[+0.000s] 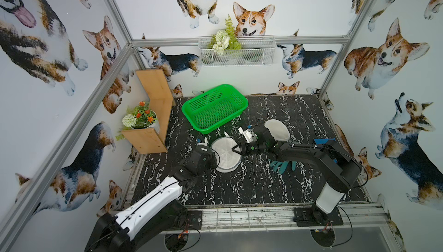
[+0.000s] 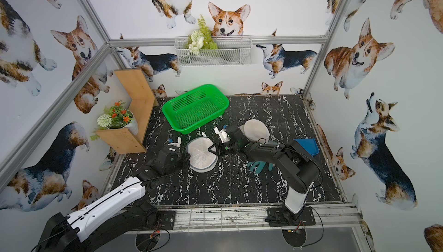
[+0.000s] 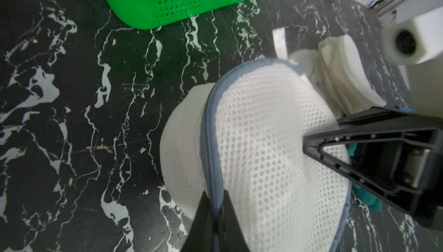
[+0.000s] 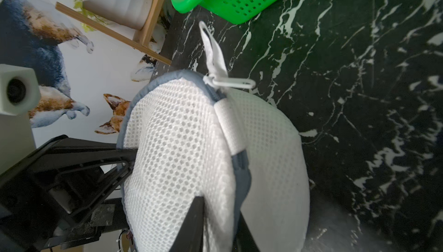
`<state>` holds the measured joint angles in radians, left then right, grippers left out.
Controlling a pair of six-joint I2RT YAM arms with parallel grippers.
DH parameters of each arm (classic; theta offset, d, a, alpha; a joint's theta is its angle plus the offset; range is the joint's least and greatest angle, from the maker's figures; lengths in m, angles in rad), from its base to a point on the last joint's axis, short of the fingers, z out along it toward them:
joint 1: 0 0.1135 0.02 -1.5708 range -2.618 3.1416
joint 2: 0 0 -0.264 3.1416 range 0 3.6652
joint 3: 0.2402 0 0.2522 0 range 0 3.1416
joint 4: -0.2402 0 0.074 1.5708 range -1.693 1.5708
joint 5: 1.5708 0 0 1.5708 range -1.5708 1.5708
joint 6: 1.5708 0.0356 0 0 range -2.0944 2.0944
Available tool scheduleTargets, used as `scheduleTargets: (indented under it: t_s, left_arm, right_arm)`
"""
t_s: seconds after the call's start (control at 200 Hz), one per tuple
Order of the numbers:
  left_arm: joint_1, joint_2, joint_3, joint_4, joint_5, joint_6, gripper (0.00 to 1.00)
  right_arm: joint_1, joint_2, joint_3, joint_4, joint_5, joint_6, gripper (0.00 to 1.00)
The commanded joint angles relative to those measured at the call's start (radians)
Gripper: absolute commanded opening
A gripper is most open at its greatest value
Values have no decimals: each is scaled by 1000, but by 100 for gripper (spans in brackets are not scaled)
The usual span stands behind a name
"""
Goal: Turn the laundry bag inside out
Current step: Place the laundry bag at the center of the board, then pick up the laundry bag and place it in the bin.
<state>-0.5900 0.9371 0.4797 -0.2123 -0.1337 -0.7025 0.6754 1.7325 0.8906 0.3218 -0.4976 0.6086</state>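
Observation:
The laundry bag (image 1: pixel 226 156) (image 2: pixel 201 154) is a white mesh dome with grey-blue zipper trim, held up off the black marble table between the two arms. My left gripper (image 3: pixel 215 202) (image 1: pixel 214 160) is shut on the trim at the bag's left edge. From the other side, my right gripper (image 4: pixel 219 212) (image 1: pixel 236 148) is slightly open around a fold of mesh and trim. The bag's white zipper pull (image 4: pixel 230 82) sticks out toward the basket. The right fingers (image 3: pixel 335 142) press into the mesh in the left wrist view.
A green perforated basket (image 1: pixel 214 108) (image 2: pixel 195 109) stands just behind the bag. A second white dome-shaped bag (image 1: pixel 276 130) lies behind my right wrist. Teal gloves (image 1: pixel 282 165) lie under the right arm, with a blue tray (image 1: pixel 324 141) beyond. A wooden shelf (image 1: pixel 153 123) with a flower pot stands at the left.

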Motion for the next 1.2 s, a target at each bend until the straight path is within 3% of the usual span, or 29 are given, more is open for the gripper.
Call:
scheduleTargets:
  t_s: [0.0,0.255,0.405,0.556,0.666,0.801,0.886,1.036,1.196]
  left_arm:
    - [1,17,-40,25,10,-36,9]
    - [-1,20,-9,35,-14,-9,71]
    - [-1,7,51,-36,-85,-19,91]
    - [-1,-38,112,-146,-215,-43,93]
    - [-1,-50,165,-174,-268,6,92]
    - [1,-23,236,-119,-233,125,90]
    - [1,4,293,-71,-197,172,90]
    - [1,57,341,-2,-137,200,88]
    - [1,97,375,25,-101,216,86]
  right_arm:
    - [3,8,12,-56,77,-60,31]
    - [1,-51,77,-181,176,-145,68]
    - [-64,-168,87,-230,168,-185,79]
    - [-183,-298,43,-293,177,-271,81]
    - [-252,-337,38,-381,322,-383,79]
    - [-257,-294,84,-491,591,-523,77]
    - [-257,-248,103,-517,688,-569,77]
    - [-257,-142,149,-533,758,-631,76]
    - [-249,-38,228,-554,751,-634,71]
